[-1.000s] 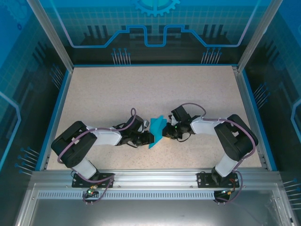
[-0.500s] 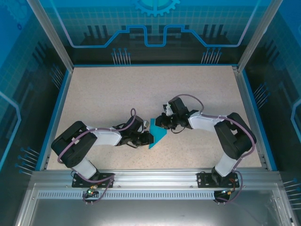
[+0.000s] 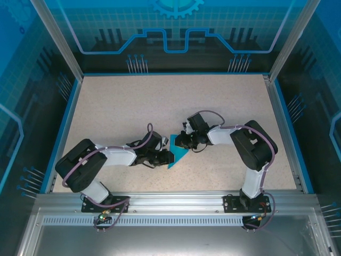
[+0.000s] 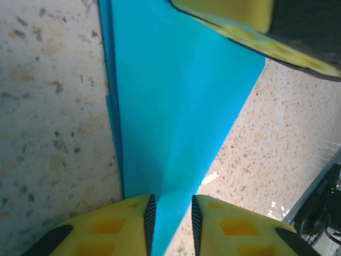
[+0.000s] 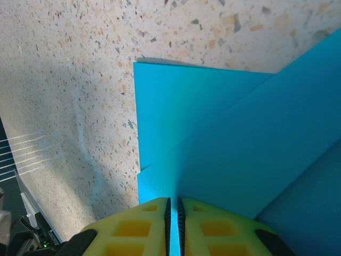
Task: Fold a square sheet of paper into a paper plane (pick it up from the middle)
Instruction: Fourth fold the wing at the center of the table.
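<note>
1. We are seeing the creased teal sheet of paper lying at the middle of the table.
2. The left gripper, just left of the table's middle, is straddling the sheet's narrow end, jaws slightly apart.
3. The right gripper, just right of the table's middle, is over the sheet with nearly closed jaws.
</note>
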